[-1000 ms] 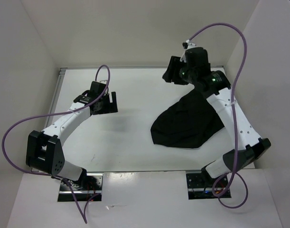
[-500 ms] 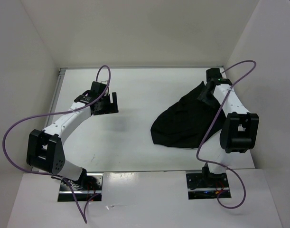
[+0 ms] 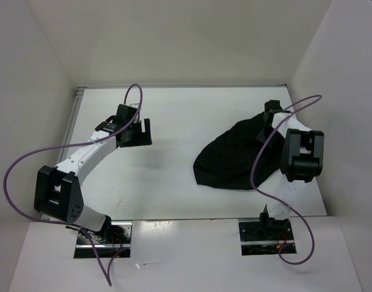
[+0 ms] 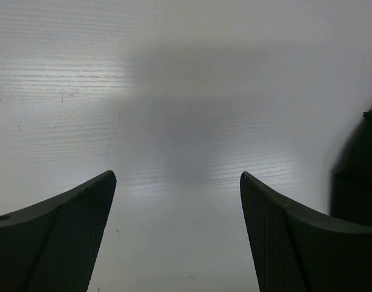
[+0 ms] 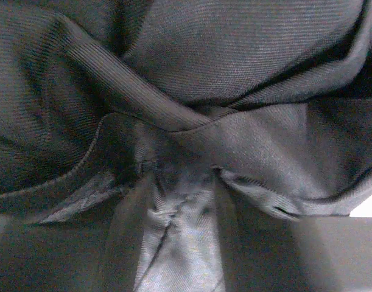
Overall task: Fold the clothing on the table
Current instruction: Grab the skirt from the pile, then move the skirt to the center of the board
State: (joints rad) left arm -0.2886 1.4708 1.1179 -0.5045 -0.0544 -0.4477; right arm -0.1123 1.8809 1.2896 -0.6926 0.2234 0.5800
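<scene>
The clothing bunches beneath the right hand.

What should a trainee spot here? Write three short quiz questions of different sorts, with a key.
1. True or false: the left fingers hold the clothing.
2. Where on the table does the clothing lie? A: left side. B: dead centre. C: right side.
3. Which arm reaches the clothing's far edge?

Key:
1. False. They stand open over bare table.
2. C.
3. The right arm.
</scene>
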